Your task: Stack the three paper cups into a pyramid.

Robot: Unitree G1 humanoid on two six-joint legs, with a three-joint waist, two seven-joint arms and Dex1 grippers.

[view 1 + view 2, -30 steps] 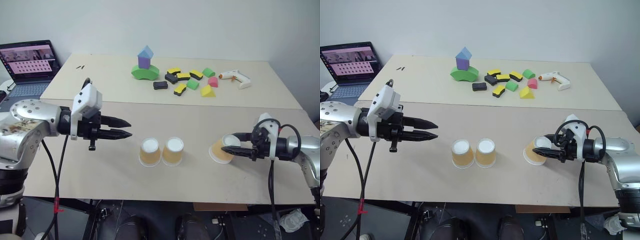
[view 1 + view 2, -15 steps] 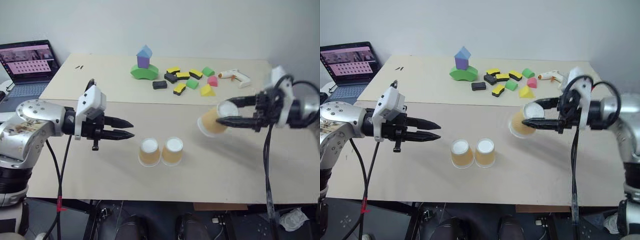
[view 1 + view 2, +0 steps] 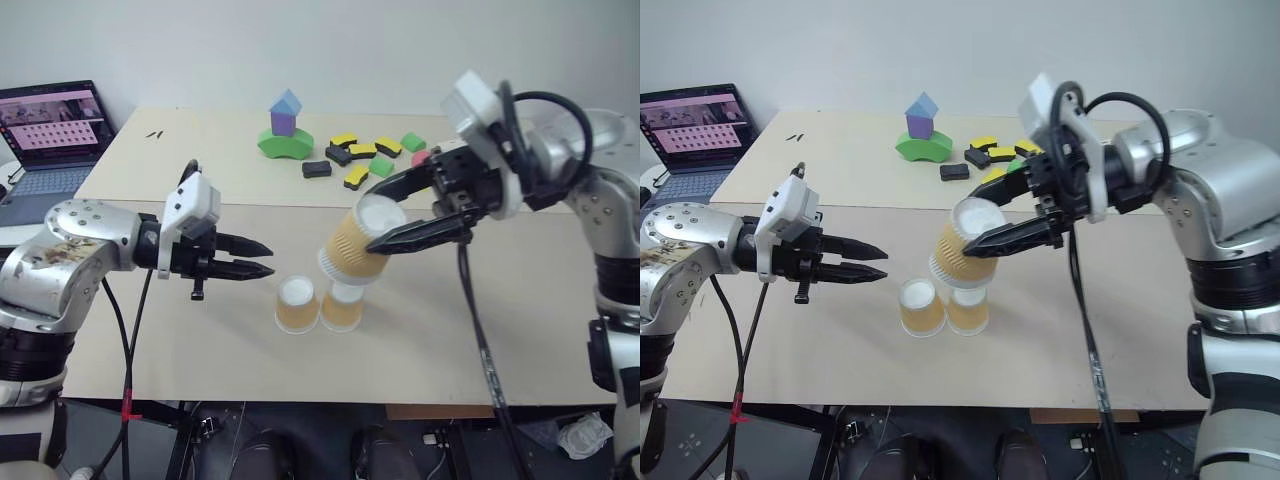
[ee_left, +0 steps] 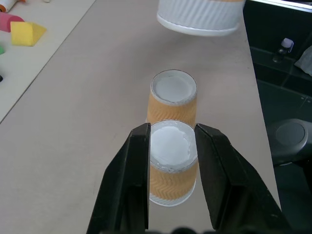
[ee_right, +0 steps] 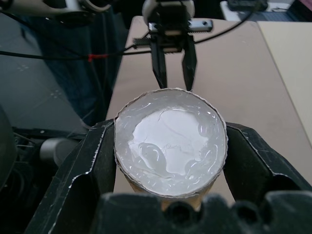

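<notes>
Holding one paper cup [image 3: 352,243] tight in my right gripper [image 3: 385,227], tilted in the air just above the two cups [image 3: 321,305] standing upside down, touching, near the table's [image 3: 500,330] near edge. That makes three cups. My left gripper [image 3: 262,259], open and empty, hovers left of them.

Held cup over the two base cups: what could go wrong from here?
1. The held cup sits tilted in the right end effector; released like this, it would likely slide off rather than seat.
2. It hangs close above the two base cups, which stand touching; a low pass could knock them apart.
3. The left end effector hovers beside the base cups, empty, and could bump them.
</notes>
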